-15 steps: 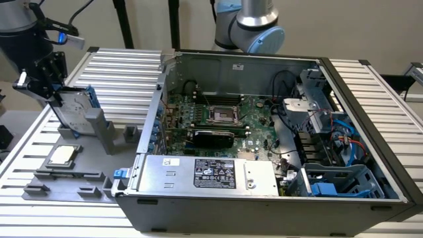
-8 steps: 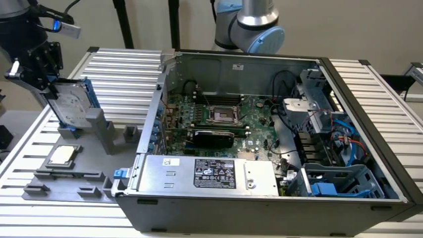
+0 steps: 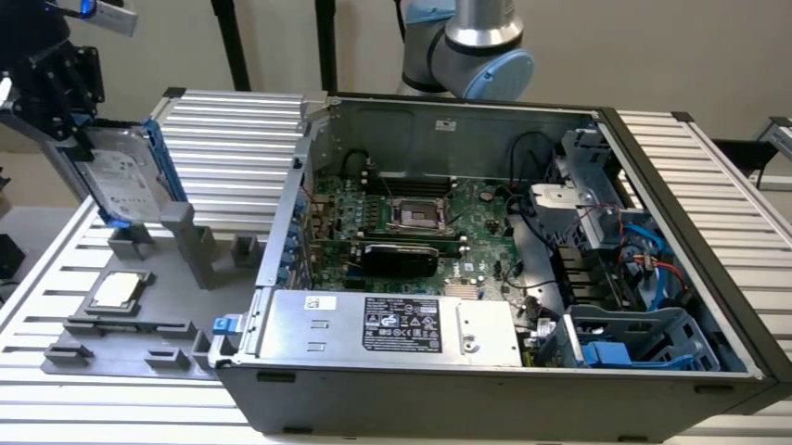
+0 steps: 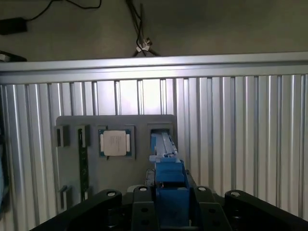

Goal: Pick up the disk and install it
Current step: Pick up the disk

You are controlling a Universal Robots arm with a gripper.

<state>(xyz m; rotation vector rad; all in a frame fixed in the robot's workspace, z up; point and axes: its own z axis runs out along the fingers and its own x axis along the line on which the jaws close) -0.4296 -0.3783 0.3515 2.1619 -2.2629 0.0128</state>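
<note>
At the exterior view's left, the gripper (image 3: pixel 65 125) is clamped on the tilted disk (image 3: pixel 121 181), whose lower end is at the grey tray (image 3: pixel 173 311). Its white label is unreadable. The wrist view shows its blue bracket edge-on. Rightward, the power supply (image 3: pixel 310 324) has an illegible black label.
</note>
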